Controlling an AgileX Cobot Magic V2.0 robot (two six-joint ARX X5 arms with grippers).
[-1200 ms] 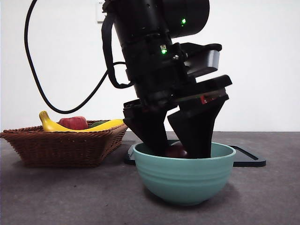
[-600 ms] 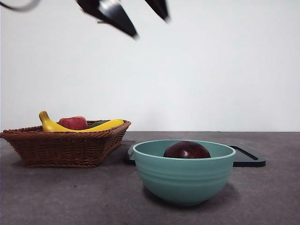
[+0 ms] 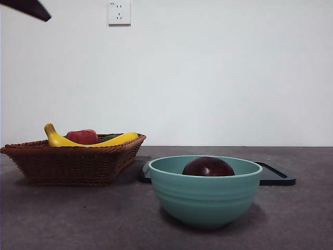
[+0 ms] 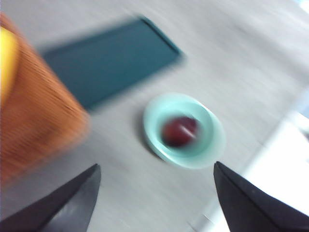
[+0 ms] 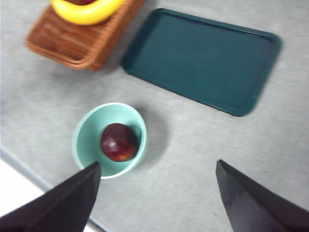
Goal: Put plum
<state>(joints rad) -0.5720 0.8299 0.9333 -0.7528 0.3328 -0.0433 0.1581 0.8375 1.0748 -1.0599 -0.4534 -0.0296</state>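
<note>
Plum [image 3: 208, 166] sits loose in the teal bowl [image 3: 205, 200], near its middle, so the placing step looks done. Both claws stand wide apart and hold nothing: the left gripper [image 4: 154, 203] and the right gripper [image 5: 157, 200] hang high above the table. I judge that the right gripper has still to go to the bowl and close. Being round, the fruit has no long axis to speak of and points no clear way. From the bowl, the wicker basket [image 3: 73, 161] with its bananas [image 3: 91, 139] lies at about nine o'clock and the dark tray [image 3: 276, 179] behind at twelve.
</note>
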